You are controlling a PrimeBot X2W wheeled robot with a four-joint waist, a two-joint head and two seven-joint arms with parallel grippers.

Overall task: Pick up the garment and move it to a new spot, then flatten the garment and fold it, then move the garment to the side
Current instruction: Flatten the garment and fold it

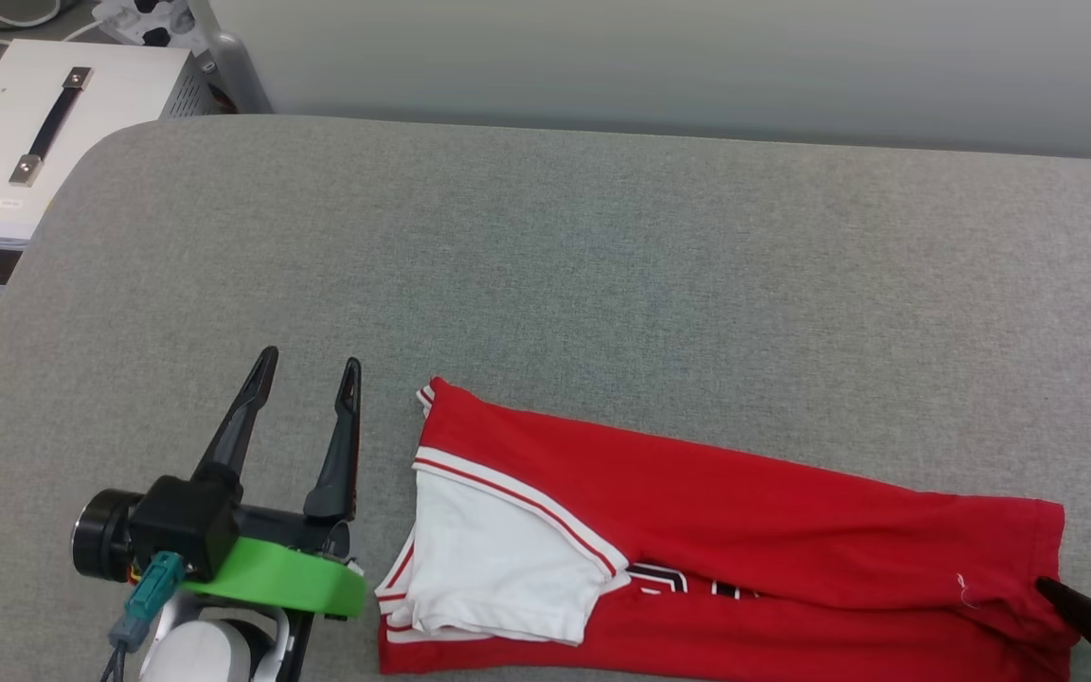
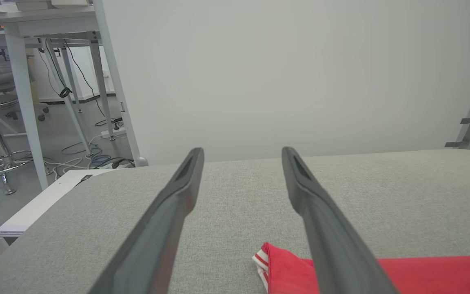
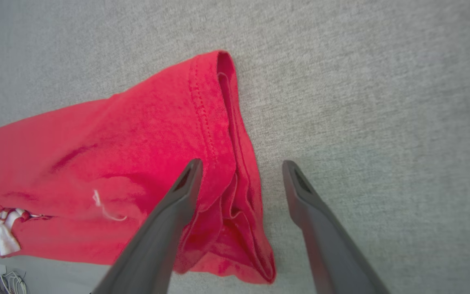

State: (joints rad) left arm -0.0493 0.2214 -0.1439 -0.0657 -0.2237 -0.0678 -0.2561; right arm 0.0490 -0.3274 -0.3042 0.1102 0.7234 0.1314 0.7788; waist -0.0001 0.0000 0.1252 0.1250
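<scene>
– Starting at the left: the left gripper [image 1: 311, 358] has its two long dark fingers spread wide with nothing between them. It sits just beside the sleeve end of the red jersey shirt with white sleeves [image 1: 744, 511].
– How does the shirt lie?
– Folded into a long strip, running left to right along the near edge of the grey fabric-covered table [image 1: 602, 237].
– And at the right?
– The right gripper [image 3: 242, 164] is also wide open and empty. It straddles the hem, one finger over cloth, the other over bare grey. I'd judge it the nearer. The room for moving is toward the wall [image 1: 697, 57].
</scene>
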